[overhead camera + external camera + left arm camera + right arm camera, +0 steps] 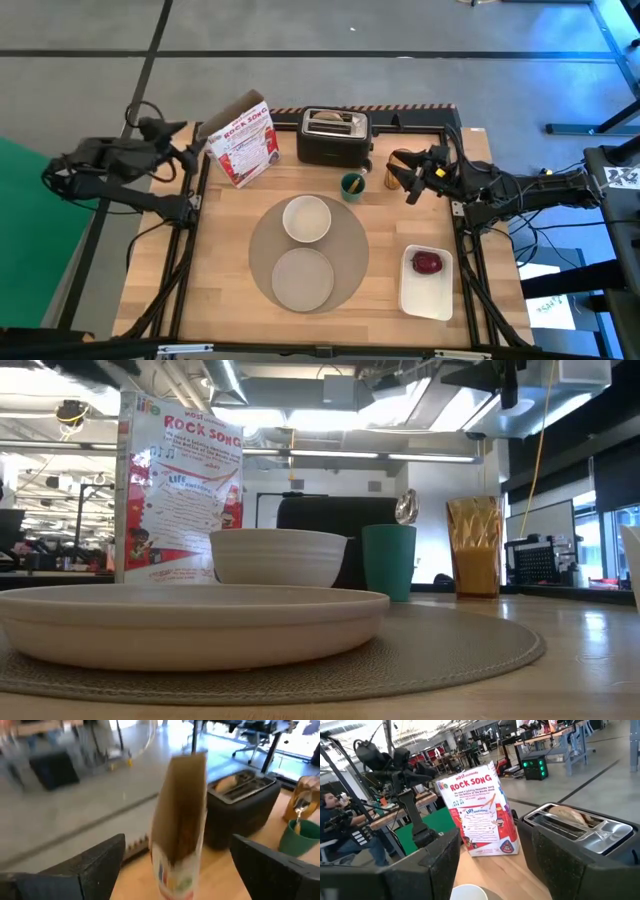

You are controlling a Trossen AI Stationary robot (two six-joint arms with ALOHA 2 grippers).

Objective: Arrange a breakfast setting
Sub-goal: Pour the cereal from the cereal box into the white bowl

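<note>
The round grey-beige placemat (345, 250) lies mid-table and bears the white bowl (306, 218) and the small white plate (303, 277). The amber cup (399, 162) stands on the wood right of the black toaster (335, 137). A bagel (570, 814) sticks out of the toaster's slot. A small utensil (355, 183) stands in a green cup (351, 186). The red apple (428, 263) lies in the white tray (428, 295). My right gripper (403, 183) is open and empty, above the table beside the amber cup. My left gripper (193, 152) is open and empty at the far left edge, facing a cereal box (243, 140).
The upright cereal box (180, 820) stands just ahead of my left gripper (177, 845), between it and the toaster. The toaster, green cup and amber cup crowd the far side. Bare wood shows at the near left and near right of the placemat. A person sits beyond the table's left (330, 802).
</note>
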